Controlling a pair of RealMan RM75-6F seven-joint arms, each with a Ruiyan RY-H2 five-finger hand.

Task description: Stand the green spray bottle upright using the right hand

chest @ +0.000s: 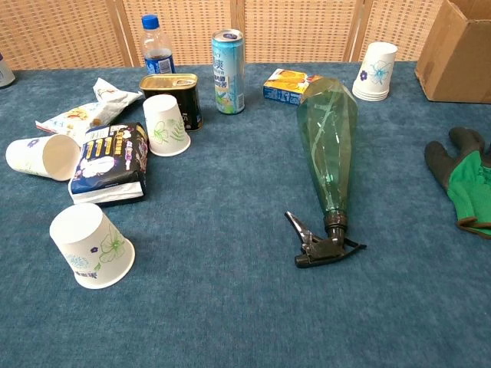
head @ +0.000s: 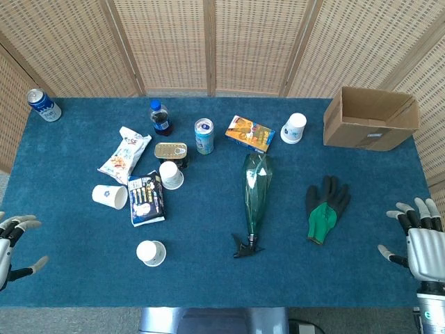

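Near the front edge of the table (head: 69,278) we see a paper cup (chest: 90,247) standing upside down. We see the green spray bottle (head: 256,188) lying flat near the middle, its black nozzle (chest: 321,244) pointing at the front edge. Our right hand (head: 420,243) and left hand (head: 12,243) wait by the side edges, fingers spread, holding nothing.

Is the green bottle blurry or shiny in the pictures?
Head view: the bottle looks sharp, with small pale glints on its body and soft, even light. Chest view: also sharp, bright streaks of glare on the green plastic, only a faint shadow under it on the table.
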